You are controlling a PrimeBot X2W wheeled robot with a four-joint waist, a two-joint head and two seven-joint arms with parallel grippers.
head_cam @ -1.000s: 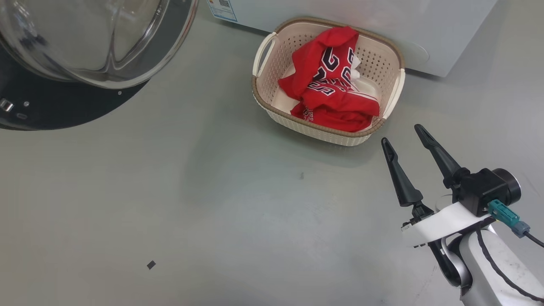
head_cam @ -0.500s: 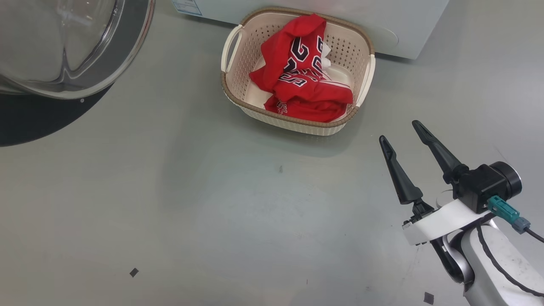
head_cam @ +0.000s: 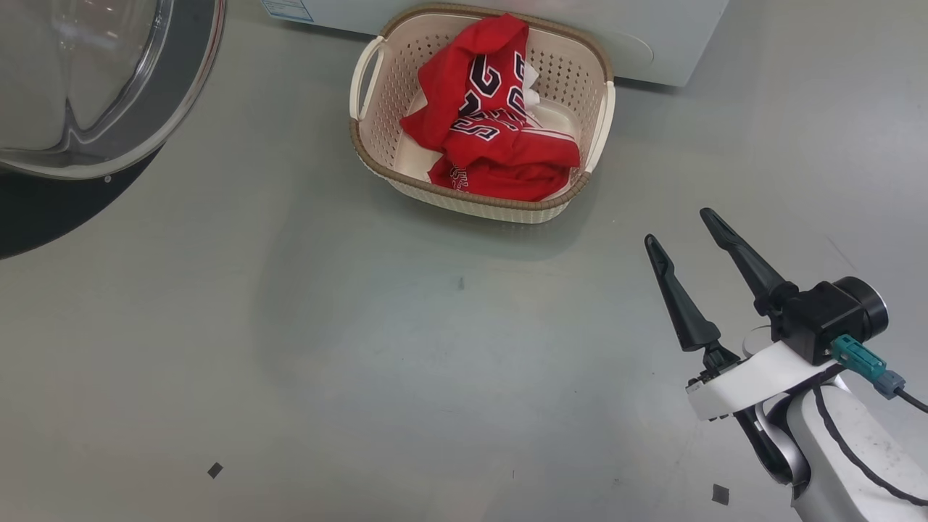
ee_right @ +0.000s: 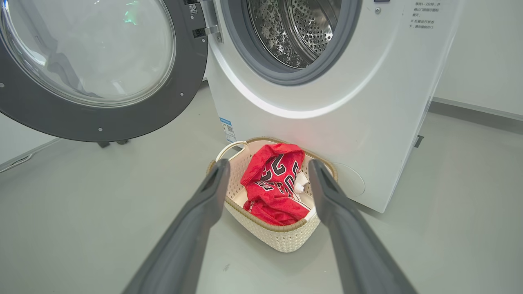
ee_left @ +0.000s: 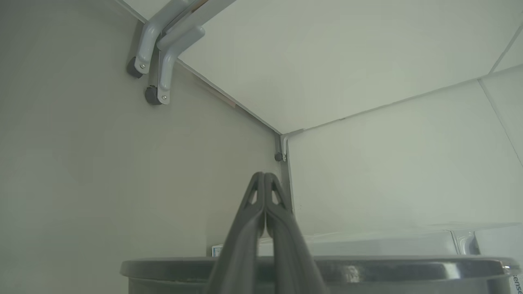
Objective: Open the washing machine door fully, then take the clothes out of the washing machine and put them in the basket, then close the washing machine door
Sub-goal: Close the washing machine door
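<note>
The washing machine [ee_right: 367, 102] stands with its door [ee_right: 94, 69] swung wide to the left, and the part of the steel drum [ee_right: 302, 28] that I see is bare. On the floor against its front sits the cream basket [ee_right: 282, 237], with red clothes [ee_right: 273, 183] heaped inside. From the head, the basket [head_cam: 373, 145] with the clothes [head_cam: 493, 138] is at top centre and the door [head_cam: 109, 109] at upper left. My right gripper [head_cam: 676, 226] hovers open and holds nothing, right of and nearer than the basket, fingers [ee_right: 204, 212] framing it. My left gripper [ee_left: 264, 177] is shut and holds nothing, just above a dark glossy rim [ee_left: 367, 269].
Bare grey floor spreads in front of the basket, with small dark specks [head_cam: 215, 470]. Grey legs on castors [ee_left: 151, 61] stand by a pale wall in the left wrist view. A wall with a grey skirting [ee_right: 474, 110] lies to the right of the machine.
The head camera has turned, so basket and door sit further left in its picture, the basket also higher. My right gripper stays open in about the same place.
</note>
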